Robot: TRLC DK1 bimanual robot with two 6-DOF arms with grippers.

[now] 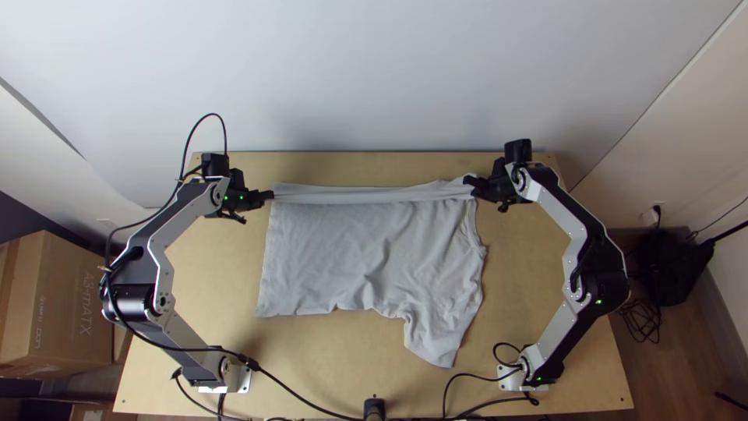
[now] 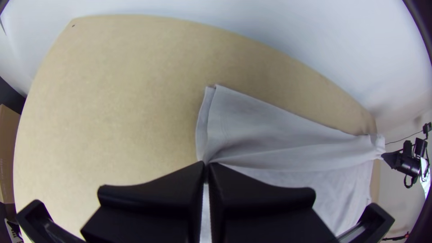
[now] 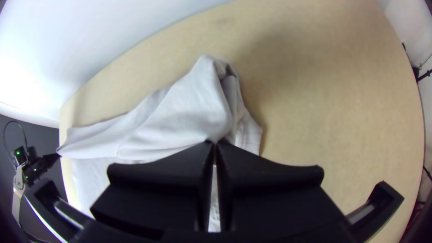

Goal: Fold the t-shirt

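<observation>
Both arms bent inward from the sides, left claw [image 1: 269,195] and right claw [image 1: 469,185] pinching grey t-shirt [image 1: 366,253].

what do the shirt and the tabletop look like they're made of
The shirt looks like soft, matte knit fabric, perhaps cotton: it lies limp with fine wrinkles. The tabletop seems to be pale wood or board, dull-finished, going by its even tan colour.

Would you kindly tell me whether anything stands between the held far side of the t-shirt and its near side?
Nothing visible does. The left gripper and the right gripper hold the far part of the t-shirt, and from there to its near edge lies just wrinkled cloth.
</observation>
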